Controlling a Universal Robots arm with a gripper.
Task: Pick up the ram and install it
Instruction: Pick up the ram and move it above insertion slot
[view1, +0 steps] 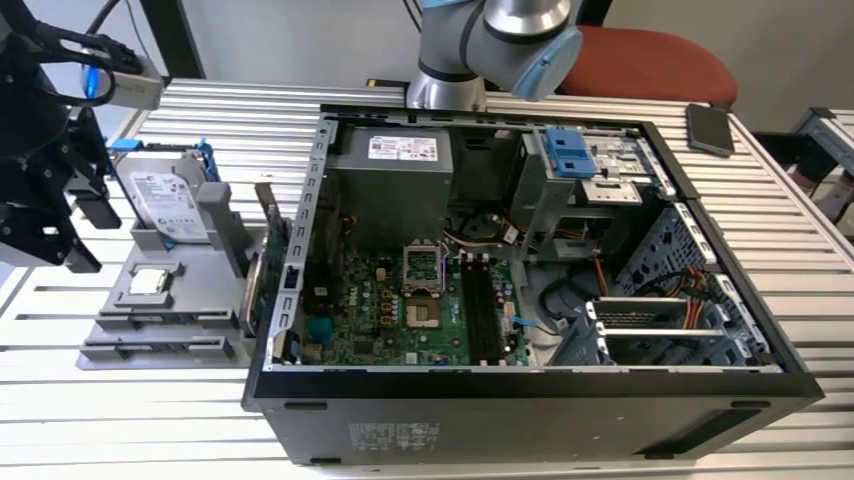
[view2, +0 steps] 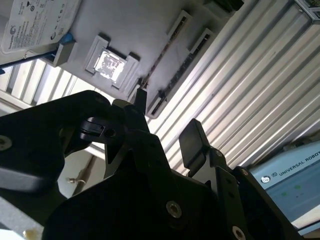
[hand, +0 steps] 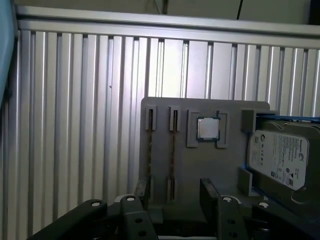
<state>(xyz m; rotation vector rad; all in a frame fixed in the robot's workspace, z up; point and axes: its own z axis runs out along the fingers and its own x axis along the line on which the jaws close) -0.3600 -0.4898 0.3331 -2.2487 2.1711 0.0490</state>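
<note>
Exterior view: claw (view1: 88, 235) cut off by the frame's left edge, arm (view1: 497, 40) by its top. First wrist view: ram (hand: 173, 150) edge-on, details indiscernible.

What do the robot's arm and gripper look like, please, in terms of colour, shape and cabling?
The arm is a silver-grey tube with a pale-blue cap on its joint. The gripper is matt black and angular, with flat, squared fingers and silver screw heads in its body. In the exterior view a black cable loops beside a small grey box near it.
</note>
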